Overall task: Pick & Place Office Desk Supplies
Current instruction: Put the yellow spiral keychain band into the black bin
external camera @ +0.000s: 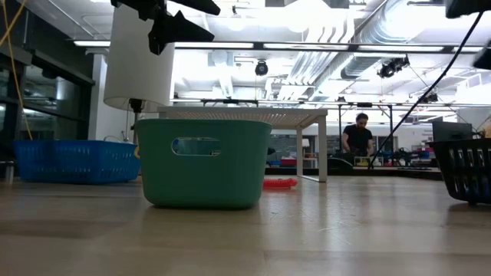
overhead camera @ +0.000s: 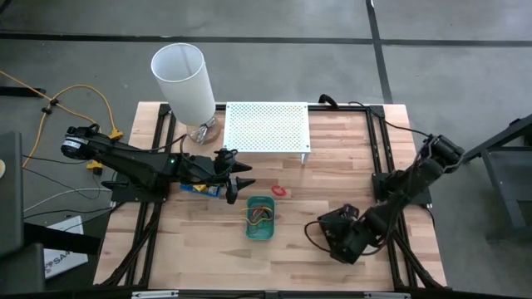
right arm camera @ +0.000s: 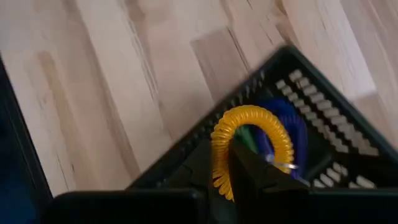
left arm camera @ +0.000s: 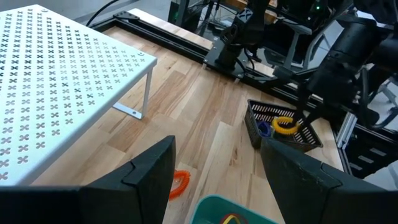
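A: On the pale wooden desk (overhead camera: 332, 178), what materials and shapes are present?

B: One green plastic tray (overhead camera: 259, 218), rectangular with rounded corners and a handle slot, holding coloured rings. One blue slatted tray (external camera: 73, 160) lies beside it. One black slatted tray (left arm camera: 283, 127) holds a blue ring and other items. One red coiled ring (overhead camera: 278, 191) lies loose on the desk between the green tray and the white perforated metal shelf (overhead camera: 268, 126).

A: Jaw states?

B: Left gripper (overhead camera: 237, 184): jaws spread apart, empty, above the green tray's edge. Right gripper (right arm camera: 233, 168): jaws clamped on one yellow coiled ring (right arm camera: 249, 146), over the black tray.
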Tool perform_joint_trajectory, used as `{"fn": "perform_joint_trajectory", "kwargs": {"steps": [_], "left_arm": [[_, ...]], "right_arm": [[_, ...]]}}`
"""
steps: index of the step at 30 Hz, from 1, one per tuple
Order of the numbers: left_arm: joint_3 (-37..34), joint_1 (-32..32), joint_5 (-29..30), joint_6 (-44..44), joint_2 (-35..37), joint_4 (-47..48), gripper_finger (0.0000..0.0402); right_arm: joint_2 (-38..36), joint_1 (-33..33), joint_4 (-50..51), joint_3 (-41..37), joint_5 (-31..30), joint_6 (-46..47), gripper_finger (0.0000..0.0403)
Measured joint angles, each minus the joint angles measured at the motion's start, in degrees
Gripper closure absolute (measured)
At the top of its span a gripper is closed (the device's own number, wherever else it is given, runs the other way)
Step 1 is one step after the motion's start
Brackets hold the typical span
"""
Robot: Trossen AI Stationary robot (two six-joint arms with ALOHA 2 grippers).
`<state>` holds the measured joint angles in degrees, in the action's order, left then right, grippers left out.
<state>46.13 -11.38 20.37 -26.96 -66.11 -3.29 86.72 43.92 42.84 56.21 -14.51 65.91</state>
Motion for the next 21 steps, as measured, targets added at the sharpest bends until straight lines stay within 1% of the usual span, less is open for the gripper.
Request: {"fn": "perform_joint_trajectory", "kwargs": {"steps": [5,11,21], "left_arm": [[0.0,0.0,0.0,0.0,0.0,0.0,0.0172],[0.0,0.0,0.0,0.0,0.0,0.0,0.0172],[0.0,0.0,0.0,0.0,0.0,0.0,0.0172]], "right_arm": [[0.0,1.3,2.1,0.0,-0.1,5.9,0.0378],[0.0,1.6,2.1,0.0,-0.2,6.5,0.0375],[0.0,1.5,4.9,0.0,-0.5,8.9,0.0333]]}}
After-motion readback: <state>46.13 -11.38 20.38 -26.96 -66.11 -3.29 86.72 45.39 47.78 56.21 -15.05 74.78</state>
